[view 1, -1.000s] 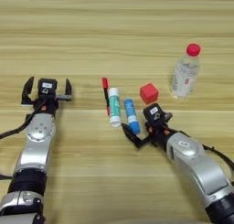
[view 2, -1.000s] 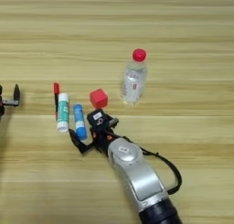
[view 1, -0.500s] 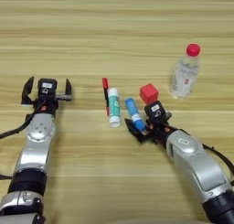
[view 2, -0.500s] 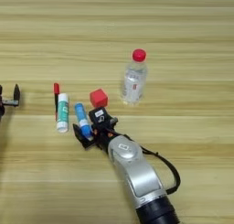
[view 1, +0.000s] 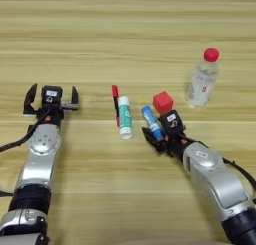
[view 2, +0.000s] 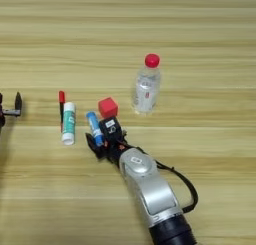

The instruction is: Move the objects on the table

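The blue glue-stick tube (view 1: 150,122) lies on the surface (view 1: 125,34) between the white tube (view 1: 124,117) and red cube (view 1: 162,102). The right gripper (view 1: 160,135) has its jaws around the lower end. The left gripper (view 1: 51,100) rests open, holding nothing.

The right hand (view 1: 156,137) covers the lower end of the blue glue-stick tube (view 1: 149,120), so whether its fingers touch the tube cannot be told. In the right eye view the picture's left edge cuts off the left hand (view 2: 10,110), leaving one finger. Both forearms run off the bottom edge. The print on the white tube with green label (view 1: 124,118) is too small to read.
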Available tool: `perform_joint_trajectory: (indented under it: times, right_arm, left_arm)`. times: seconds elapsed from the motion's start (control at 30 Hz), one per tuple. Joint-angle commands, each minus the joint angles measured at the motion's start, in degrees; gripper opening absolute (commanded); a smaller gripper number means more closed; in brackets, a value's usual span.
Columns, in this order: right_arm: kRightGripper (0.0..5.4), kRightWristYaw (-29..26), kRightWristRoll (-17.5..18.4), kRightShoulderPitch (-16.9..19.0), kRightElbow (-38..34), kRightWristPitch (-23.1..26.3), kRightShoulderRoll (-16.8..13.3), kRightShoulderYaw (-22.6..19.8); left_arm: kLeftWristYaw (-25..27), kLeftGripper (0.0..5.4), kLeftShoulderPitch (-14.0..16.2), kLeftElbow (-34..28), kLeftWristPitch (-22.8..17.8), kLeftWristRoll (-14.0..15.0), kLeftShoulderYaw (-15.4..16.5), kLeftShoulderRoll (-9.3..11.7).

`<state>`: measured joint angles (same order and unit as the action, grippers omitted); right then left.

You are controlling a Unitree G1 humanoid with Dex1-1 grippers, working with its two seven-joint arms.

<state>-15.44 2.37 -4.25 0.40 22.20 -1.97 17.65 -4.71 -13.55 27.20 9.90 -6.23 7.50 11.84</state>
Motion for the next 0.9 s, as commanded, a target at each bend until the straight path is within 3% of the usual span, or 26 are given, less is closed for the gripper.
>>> perform_joint_trajectory:
  times: [0.03,0.33,0.67,0.9]
  right_arm:
    - [2.40,-0.43,0.14,1.05,2.18,2.84,0.01,0.05]
    - [1.44,-0.85,-0.89,0.86,-0.61,-2.34,-0.63,0.39]
    - [1.41,-1.09,-1.31,-0.04,-4.42,-7.40,-0.93,-0.28]
    - [1.41,1.36,-0.65,-1.88,-4.61,-10.63,0.11,-4.54]
  left_arm:
    - [0.12,5.40,-0.69,0.26,0.38,0.66,-0.08,-0.02]
    - [0.05,5.40,-0.64,0.16,0.31,0.57,-0.15,-0.03]
    - [0.04,5.40,-0.59,0.15,0.27,0.48,-0.22,-0.04]
    - [0.03,5.40,-0.61,0.23,0.32,0.47,-0.22,-0.03]
